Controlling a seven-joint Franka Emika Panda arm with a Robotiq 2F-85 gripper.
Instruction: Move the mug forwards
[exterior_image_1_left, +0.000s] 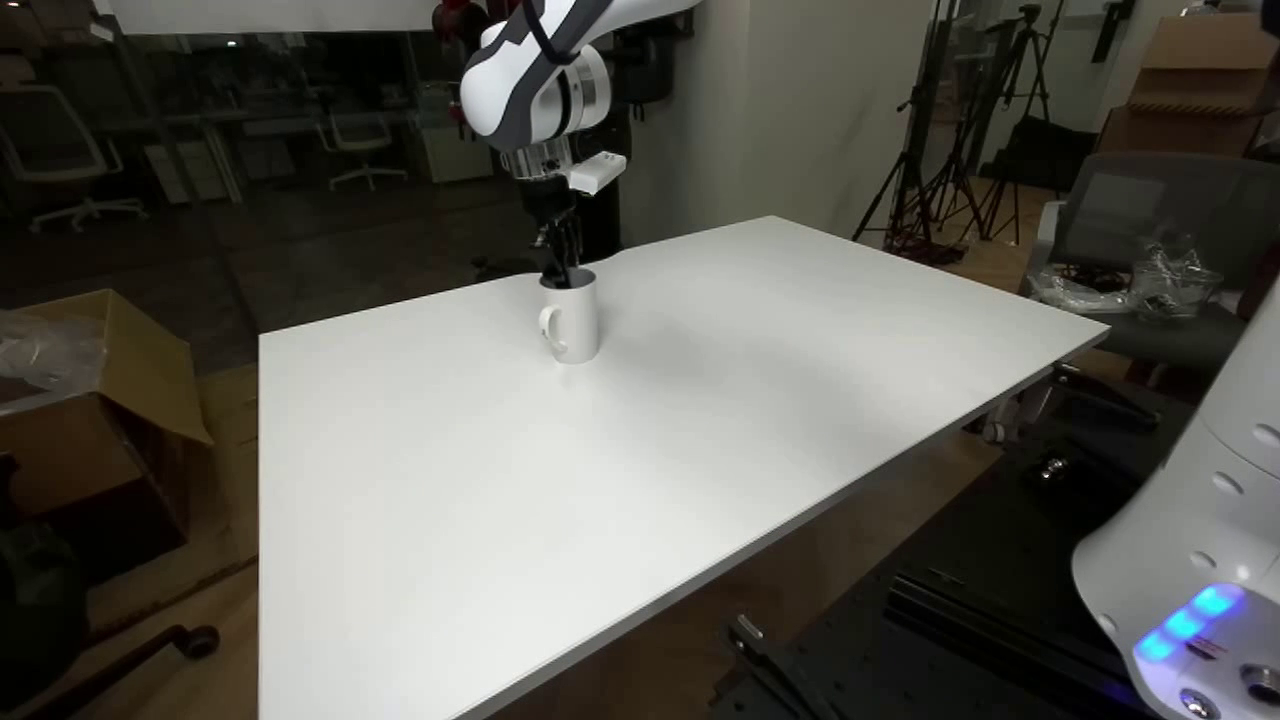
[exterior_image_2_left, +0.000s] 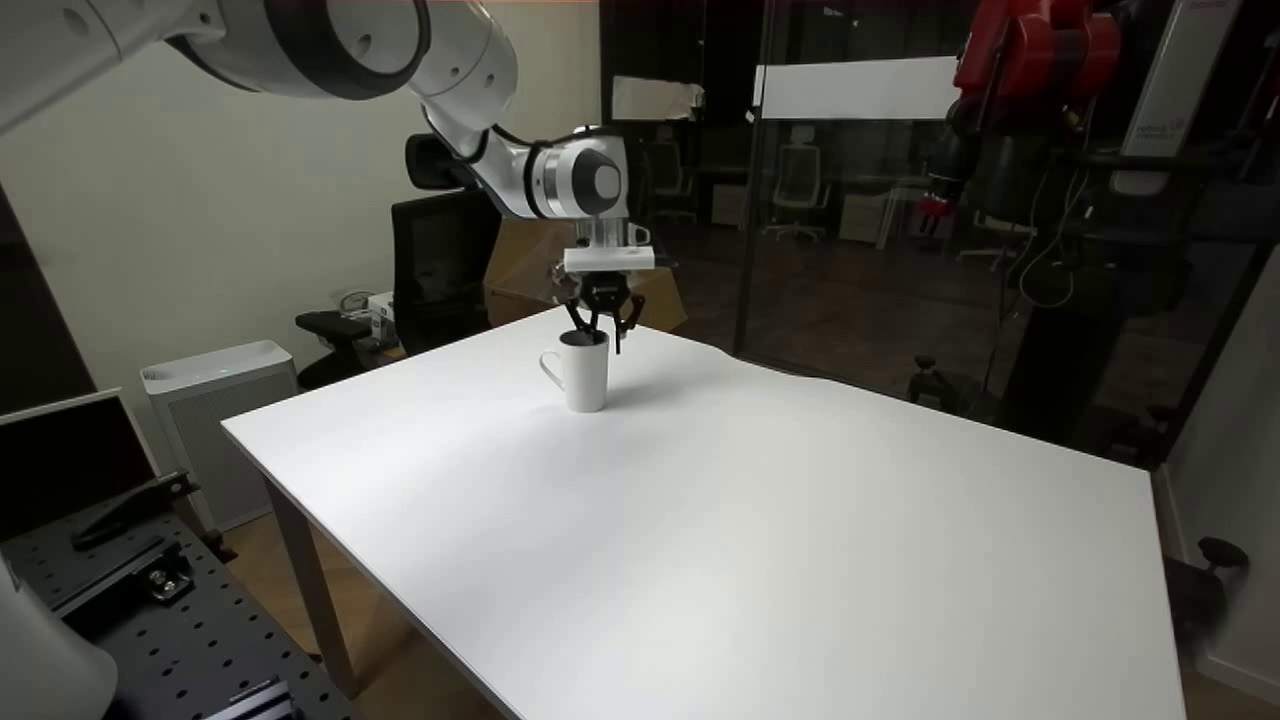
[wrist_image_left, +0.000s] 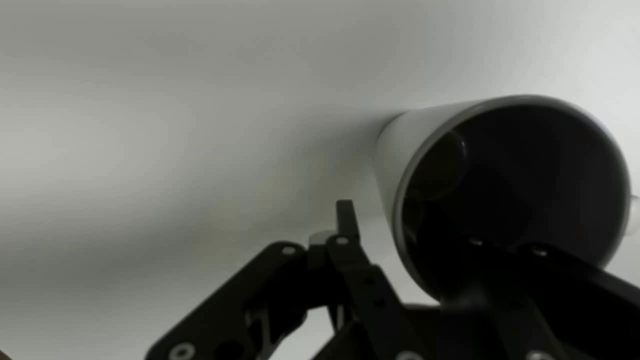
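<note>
The white mug (exterior_image_1_left: 578, 325) stands upright on the white table (exterior_image_1_left: 620, 480), near its far edge; it also shows in an exterior view (exterior_image_2_left: 588, 382). Its loop handle shows in both exterior views, and at the right edge of the wrist view (wrist_image_left: 633, 216). My gripper (exterior_image_2_left: 606, 343) points down at the mug's rim and also shows in an exterior view (exterior_image_1_left: 566, 278). In the wrist view, the gripper (wrist_image_left: 407, 227) is open astride the mug wall (wrist_image_left: 400, 145). One finger is outside, apart from the wall; the other reaches into the dark interior, its tip hard to make out.
A cardboard box (exterior_image_1_left: 140, 370) stands on the floor beyond the table's side. A glass partition (exterior_image_2_left: 840, 270) and a red robot arm (exterior_image_2_left: 1040, 60) are behind the table. A black perforated platform (exterior_image_2_left: 190, 630) lies beside the table at my base.
</note>
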